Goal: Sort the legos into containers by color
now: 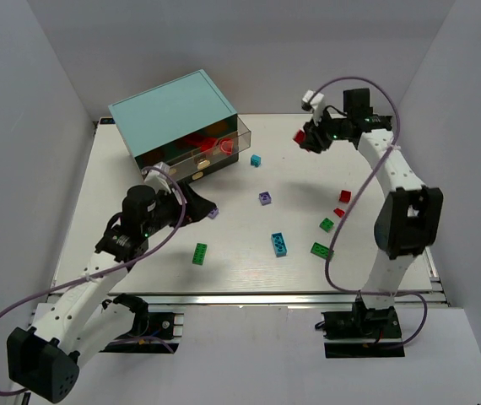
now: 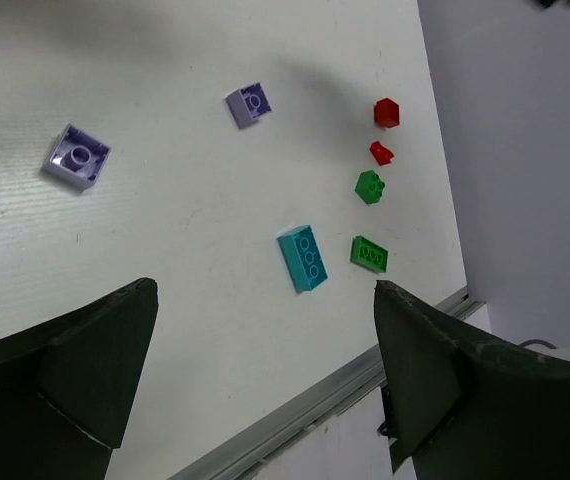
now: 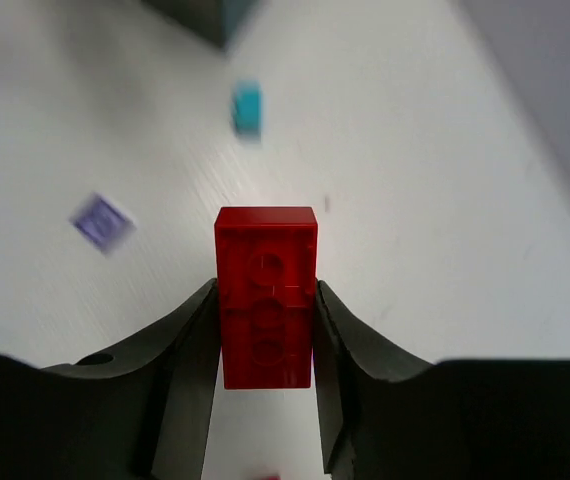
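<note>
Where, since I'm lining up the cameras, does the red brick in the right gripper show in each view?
Top: red brick, upper right of the picture.
Left wrist: not in it.
Right wrist: centre, clamped in the right gripper.
Shared landmark: the purple brick mid-table, seen in all three.

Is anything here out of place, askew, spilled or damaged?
Nothing looks damaged or spilled. Only the cabinet sits turned at an angle to the table edges; the loose legos lie scattered, unsorted.
</note>
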`<state>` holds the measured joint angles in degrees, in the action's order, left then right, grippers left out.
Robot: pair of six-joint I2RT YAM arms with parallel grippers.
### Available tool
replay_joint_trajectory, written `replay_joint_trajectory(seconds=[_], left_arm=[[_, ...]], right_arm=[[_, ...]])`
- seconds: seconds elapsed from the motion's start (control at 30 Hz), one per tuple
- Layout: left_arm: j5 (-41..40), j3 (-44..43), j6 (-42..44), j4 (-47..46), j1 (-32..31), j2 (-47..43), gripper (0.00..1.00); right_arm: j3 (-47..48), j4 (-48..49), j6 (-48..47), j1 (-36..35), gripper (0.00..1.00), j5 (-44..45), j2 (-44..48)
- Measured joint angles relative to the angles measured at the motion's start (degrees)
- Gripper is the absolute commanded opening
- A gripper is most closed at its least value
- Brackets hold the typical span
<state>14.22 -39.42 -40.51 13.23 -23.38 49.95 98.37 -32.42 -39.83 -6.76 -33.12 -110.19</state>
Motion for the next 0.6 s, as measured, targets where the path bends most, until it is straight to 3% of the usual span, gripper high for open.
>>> replay_joint_trajectory(seconds=[0.2, 0.37, 0.6], left_arm=[[-0.02, 3.69, -0.76, 0.57, 0.00, -2.32, 0.98], [-0.11, 4.24, -1.14, 1.03, 0.00, -5.22, 0.98], [-0.70, 4.50, -2.62, 1.55, 0.00, -8.59, 0.98]], right_arm=[[7.10, 7.91, -1.51, -12.07, 0.06, -10.64, 10.14], [17.55, 13.99, 0.83, -19.34, 0.10, -12.33, 4.68], [21.18, 21.55, 4.66, -25.07, 0.23, -7.17, -5.77]])
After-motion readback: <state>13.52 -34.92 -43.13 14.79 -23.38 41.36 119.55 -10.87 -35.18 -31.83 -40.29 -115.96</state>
